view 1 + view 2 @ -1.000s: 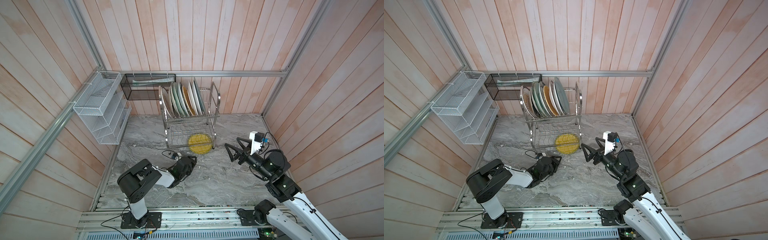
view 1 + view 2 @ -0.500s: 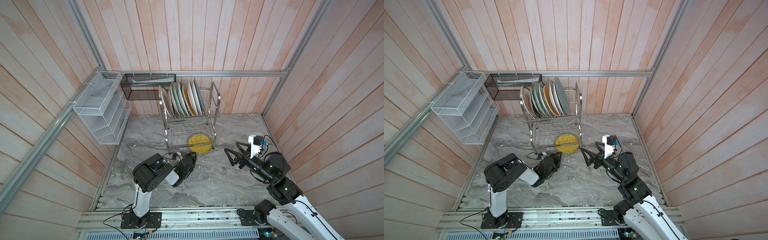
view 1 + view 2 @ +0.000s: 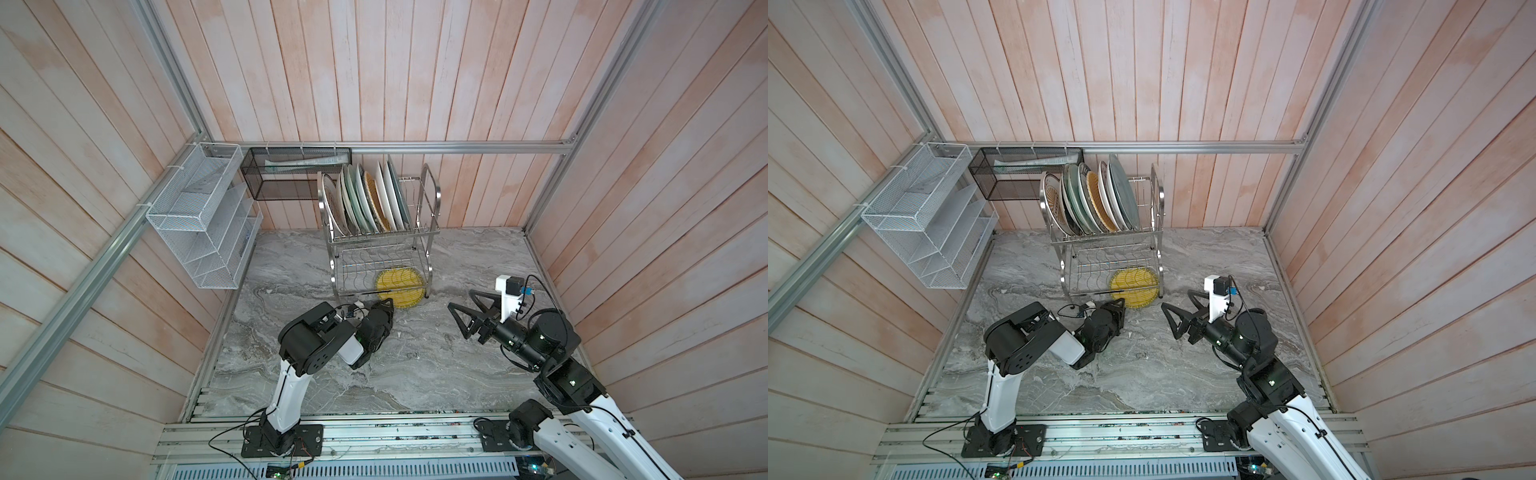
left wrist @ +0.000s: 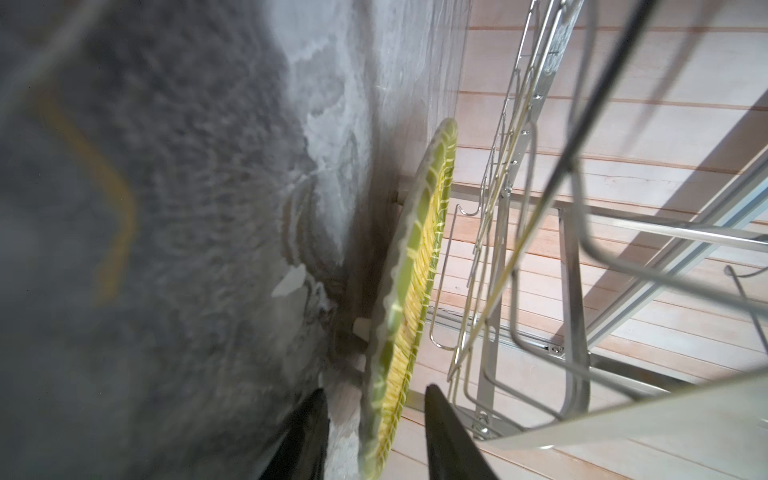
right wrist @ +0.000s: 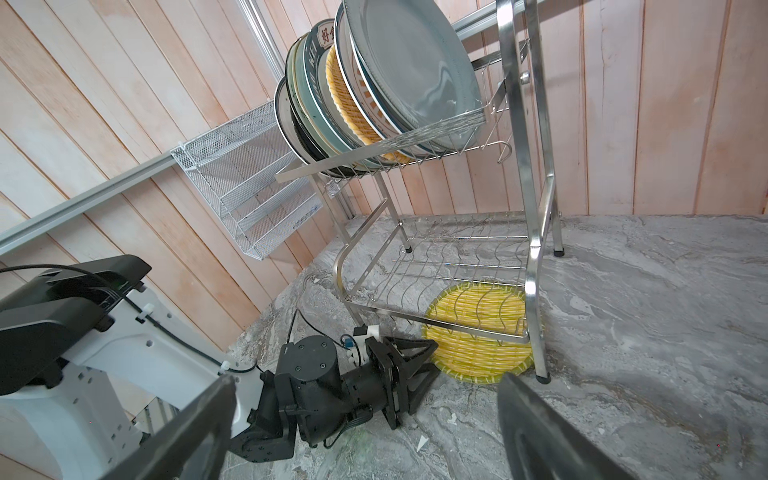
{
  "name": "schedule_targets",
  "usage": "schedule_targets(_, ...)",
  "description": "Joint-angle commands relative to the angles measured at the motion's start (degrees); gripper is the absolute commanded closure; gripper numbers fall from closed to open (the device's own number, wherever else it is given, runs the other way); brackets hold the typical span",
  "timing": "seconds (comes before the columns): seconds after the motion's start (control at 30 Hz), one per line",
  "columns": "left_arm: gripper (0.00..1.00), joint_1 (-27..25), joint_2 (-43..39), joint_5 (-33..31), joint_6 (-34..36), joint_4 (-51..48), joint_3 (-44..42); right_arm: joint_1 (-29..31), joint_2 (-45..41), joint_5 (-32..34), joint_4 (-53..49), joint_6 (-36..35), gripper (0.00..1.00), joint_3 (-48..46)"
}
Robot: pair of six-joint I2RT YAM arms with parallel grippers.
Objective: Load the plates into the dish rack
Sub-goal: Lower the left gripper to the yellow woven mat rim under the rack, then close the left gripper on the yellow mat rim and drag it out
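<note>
A yellow woven-pattern plate (image 3: 401, 286) (image 3: 1133, 286) (image 5: 478, 332) lies on the marble under the lower tier of the dish rack (image 3: 430, 195) (image 3: 1156, 187) (image 5: 536, 208). Its near rim sticks out in front. My left gripper (image 3: 388, 301) (image 3: 1121, 302) (image 4: 376, 390) straddles that rim, one finger under it and one above. In the left wrist view there is a gap on each side of the plate (image 4: 411, 291), so the jaws are open. Several plates (image 3: 365, 203) (image 5: 407, 70) stand in the upper tier. My right gripper (image 3: 461, 300) (image 3: 1176, 299) (image 5: 369, 379) hovers wide open and empty to the right.
A white mesh organiser (image 3: 199, 232) hangs on the left wall. A black mesh basket (image 3: 291, 174) hangs on the back wall beside the rack. Small white chips lie on the marble table (image 3: 415, 365). The rack's front legs stand close to the yellow plate.
The left arm's elbow has swung in from the left and its gripper has pushed onto the yellow plate's rim, jaws narrowing. The right arm has barely moved.
</note>
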Motion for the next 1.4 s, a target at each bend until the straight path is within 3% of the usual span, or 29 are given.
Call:
schedule_targets(0.0,0.61,0.4,3.9,-0.6,-0.7,-2.8,0.2,0.0,-0.7,-0.6,-1.2,0.5,0.02,-0.6)
schedule_targets(0.27,0.70,1.0,6.4,-1.0,-0.3,-1.6,1.4,0.0,-1.7,0.0,-2.0,0.5,0.02,-0.4)
schedule_targets(0.5,0.97,1.2,6.4,-1.4,0.6,-0.5,0.9,0.0,-2.5,0.6,-2.8,0.5,0.02,-0.3)
schedule_targets(0.63,1.00,1.1,4.2,-1.3,1.9,0.0,-1.3,0.0,-2.4,1.3,-2.6,0.2,0.02,-0.5)
schedule_targets(1.0,1.00,-2.5,-13.0,-0.9,2.6,-8.3,-15.9,0.0,0.9,3.0,2.6,-3.2,0.02,-3.5)
schedule_targets(1.37,1.00,-6.3,-41.3,0.5,3.6,-34.2,-23.5,0.5,9.2,5.2,14.5,-7.3,0.02,-6.8)
